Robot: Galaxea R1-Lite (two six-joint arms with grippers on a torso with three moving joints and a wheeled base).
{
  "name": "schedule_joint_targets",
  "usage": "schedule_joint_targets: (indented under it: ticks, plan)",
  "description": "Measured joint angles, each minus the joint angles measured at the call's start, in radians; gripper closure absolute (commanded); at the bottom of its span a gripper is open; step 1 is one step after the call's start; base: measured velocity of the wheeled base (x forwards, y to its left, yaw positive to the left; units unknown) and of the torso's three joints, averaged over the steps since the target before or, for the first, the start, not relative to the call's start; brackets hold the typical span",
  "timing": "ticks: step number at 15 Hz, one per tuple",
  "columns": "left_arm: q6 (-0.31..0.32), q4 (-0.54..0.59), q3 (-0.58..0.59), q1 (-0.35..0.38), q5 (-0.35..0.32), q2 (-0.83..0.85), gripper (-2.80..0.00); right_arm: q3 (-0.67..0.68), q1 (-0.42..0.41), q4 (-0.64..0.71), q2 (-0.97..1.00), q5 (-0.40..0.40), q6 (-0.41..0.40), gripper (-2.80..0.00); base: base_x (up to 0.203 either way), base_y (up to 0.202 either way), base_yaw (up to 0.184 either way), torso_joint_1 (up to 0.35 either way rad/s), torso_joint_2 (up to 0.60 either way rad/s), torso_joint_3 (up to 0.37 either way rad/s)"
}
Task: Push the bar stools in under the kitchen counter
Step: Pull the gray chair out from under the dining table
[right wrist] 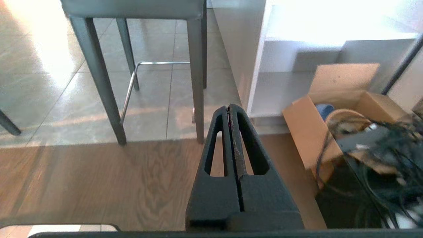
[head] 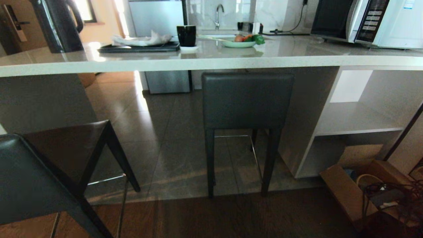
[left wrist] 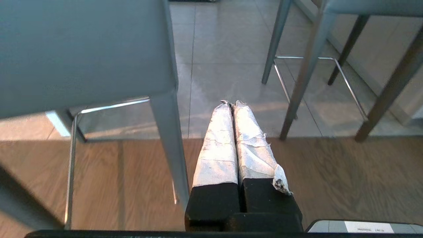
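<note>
Standing mid-frame in the head view, one bar stool is tucked close under the kitchen counter, its backrest just below the slab's edge, while the other bar stool sits out on the floor at lower left, well clear of the counter. Neither arm shows in that view. Each wrist view shows its own gripper pressed fully together and empty above the wooden floor: the left gripper with taped fingers beside the near stool's leg, the right gripper pointing toward the tucked stool and the white shelves.

left pincer: white-taped fingers, black base | right pincer: black, slotted fingers
</note>
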Motion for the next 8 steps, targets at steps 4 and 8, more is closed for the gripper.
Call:
schedule_joint_targets:
  ticks: [4, 8]
  plan:
    - [0.0, 0.0, 0.0, 0.001, 0.0, 0.0, 0.0, 0.0, 0.0, 0.0, 0.0, 0.0, 0.0, 0.0, 0.05, 0.0, 0.002, 0.005, 0.0, 0.001]
    - [0.0, 0.0, 0.0, 0.0, 0.0, 0.0, 0.0, 0.0, 0.0, 0.0, 0.0, 0.0, 0.0, 0.0, 0.0, 0.0, 0.0, 0.0, 0.0, 0.0]
